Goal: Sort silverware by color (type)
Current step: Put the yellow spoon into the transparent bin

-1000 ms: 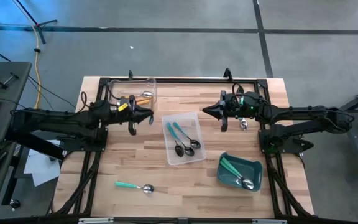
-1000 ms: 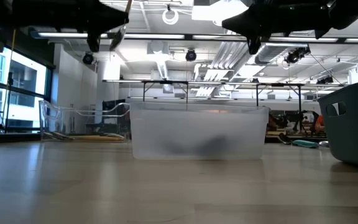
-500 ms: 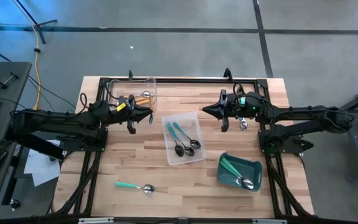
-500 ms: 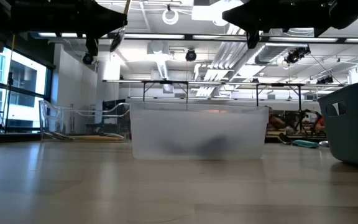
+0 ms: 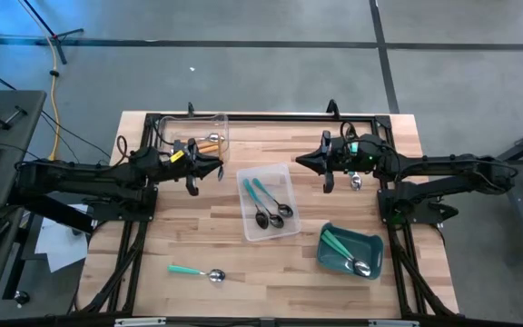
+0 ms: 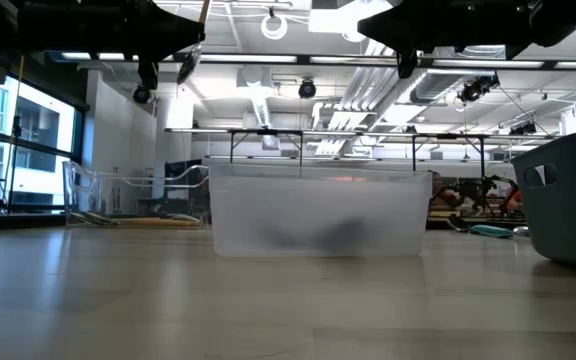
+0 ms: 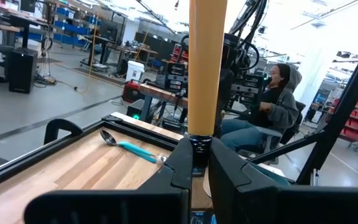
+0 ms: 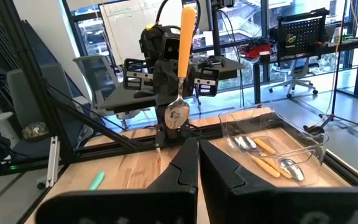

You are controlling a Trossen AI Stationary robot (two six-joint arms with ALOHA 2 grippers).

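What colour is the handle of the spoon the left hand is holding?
Orange; the spoon in the left hand shows best in the right wrist view.

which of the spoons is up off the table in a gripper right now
The orange-handled spoon, held upright in the shut left gripper beside the clear tray of orange spoons. Every other spoon lies in a container or on the table.

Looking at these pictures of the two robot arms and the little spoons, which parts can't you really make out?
- Left gripper: shut on the orange-handled spoon; in the left wrist view the handle runs off the picture's edge and the bowl is hidden by the fingers.
- Teal bin: high view too small to count its spoons.
- Centre clear tray: low view, frosted wall blurs its contents.
- Right gripper: shut, seemingly empty.
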